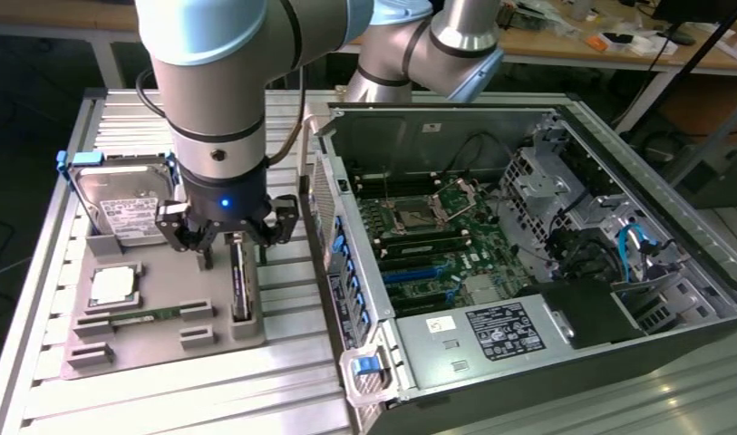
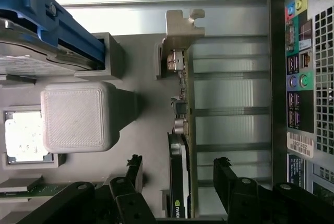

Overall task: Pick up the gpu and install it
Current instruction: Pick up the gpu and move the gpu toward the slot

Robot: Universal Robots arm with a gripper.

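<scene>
The hand (image 1: 231, 246) hangs wide open straight above the gpu (image 1: 240, 288), which stands on edge in the grey tray (image 1: 162, 349); its fingers (image 2: 134, 171) flank the card's long axis.

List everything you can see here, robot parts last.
gpu: one, green with black cooler, standing on edge in the tray, between the gripper's fingers
hard drive: one, silver with blue bracket, upright at the tray's far end
processor chip: one, silver, flat in the tray
memory stick: one, green, standing on edge in the tray
tray: one, grey, on the table
computer case: one, grey, open, on the exterior view's right
motherboard: one, green, inside the case
table: one, silver, slatted
arm: one, grey
gripper: one, black, open, straddling the gpu
</scene>
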